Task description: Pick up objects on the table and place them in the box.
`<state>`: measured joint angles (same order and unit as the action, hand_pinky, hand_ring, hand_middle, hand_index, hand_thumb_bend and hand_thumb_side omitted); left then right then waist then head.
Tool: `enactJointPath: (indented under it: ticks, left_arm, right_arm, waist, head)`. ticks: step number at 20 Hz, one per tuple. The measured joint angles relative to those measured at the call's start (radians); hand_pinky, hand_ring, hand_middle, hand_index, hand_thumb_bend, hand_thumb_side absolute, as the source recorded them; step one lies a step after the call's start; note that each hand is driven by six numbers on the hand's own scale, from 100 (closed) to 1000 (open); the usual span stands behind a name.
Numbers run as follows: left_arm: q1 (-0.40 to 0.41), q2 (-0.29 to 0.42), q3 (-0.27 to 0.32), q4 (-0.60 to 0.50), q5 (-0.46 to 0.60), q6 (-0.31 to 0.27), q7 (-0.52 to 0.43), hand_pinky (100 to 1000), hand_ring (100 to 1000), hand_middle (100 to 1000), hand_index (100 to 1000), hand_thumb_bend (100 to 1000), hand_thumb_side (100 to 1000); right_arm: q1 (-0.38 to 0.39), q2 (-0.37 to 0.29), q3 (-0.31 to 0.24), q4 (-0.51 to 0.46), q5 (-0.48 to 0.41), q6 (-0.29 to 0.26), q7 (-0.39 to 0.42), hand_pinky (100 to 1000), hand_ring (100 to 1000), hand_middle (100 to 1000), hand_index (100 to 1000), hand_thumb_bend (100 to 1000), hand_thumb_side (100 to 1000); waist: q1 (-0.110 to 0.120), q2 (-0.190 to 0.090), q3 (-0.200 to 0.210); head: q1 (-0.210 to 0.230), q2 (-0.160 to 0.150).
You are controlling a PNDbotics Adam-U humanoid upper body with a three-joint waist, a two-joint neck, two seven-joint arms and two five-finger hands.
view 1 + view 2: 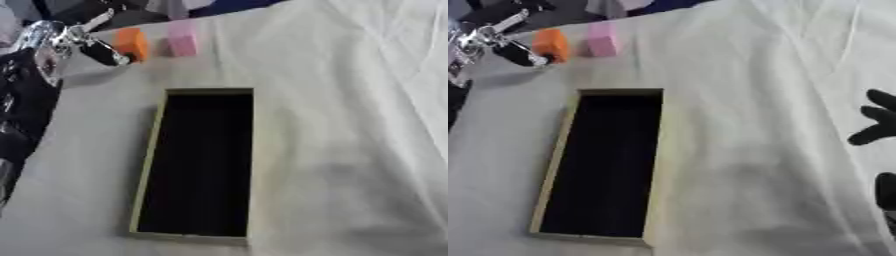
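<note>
Orange foam-like block (132,43) looks light and stiff; our left hand (103,51) touches its side, fingers too unclear to judge, so we would pinch opposite flat faces.

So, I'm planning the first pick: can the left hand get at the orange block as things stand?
Probably yes: the left hand is already right beside the orange block, nothing between them; the pink block stands on its far side.

orange block (551,44), pink block (602,39), empty box (658,165)
</note>
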<state>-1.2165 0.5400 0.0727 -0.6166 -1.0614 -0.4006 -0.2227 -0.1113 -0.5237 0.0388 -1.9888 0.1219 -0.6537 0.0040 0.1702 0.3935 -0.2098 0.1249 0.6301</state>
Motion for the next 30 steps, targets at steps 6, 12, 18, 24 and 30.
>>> enactJointPath:
  ticks: [6,12,18,24,30]
  left_arm:
    - [-0.011,0.023,0.006,0.017,-0.004,0.015,-0.033,895,934,910,953,484,100]
    - [-0.017,0.037,0.007,0.024,-0.035,0.027,-0.073,892,932,908,947,494,100]
    - [-0.032,0.051,0.018,0.035,-0.074,0.053,-0.106,878,924,900,926,492,100]
    - [-0.049,0.069,0.026,0.048,-0.119,0.082,-0.122,839,902,900,917,445,100]
    - [-0.049,0.077,0.036,0.072,-0.117,0.104,-0.125,660,771,865,895,318,100]
  right_arm:
    - [-0.003,0.000,0.005,0.000,0.009,0.000,0.000,890,967,591,893,100,650]
    - [-0.004,0.001,0.005,0.000,0.018,0.001,-0.002,891,968,589,893,100,654]
    - [-0.012,0.001,0.012,0.000,0.027,0.001,-0.002,891,969,587,893,100,658]
    - [-0.017,0.001,0.022,0.000,0.035,0.000,-0.001,892,970,583,893,100,663]
    - [-0.019,0.002,0.024,0.000,0.043,-0.001,0.000,892,969,579,893,100,668]
  waist:
    - [0.014,0.007,-0.024]
    - [0.026,0.015,-0.042]
    - [0.039,0.028,-0.065]
    - [0.050,0.038,-0.083]
    - [0.050,0.045,-0.087]
  head:
    - [0.011,-0.008]
    - [0.018,-0.010]
    - [0.032,-0.025]
    - [0.050,-0.041]
    - [0.054,-0.052]
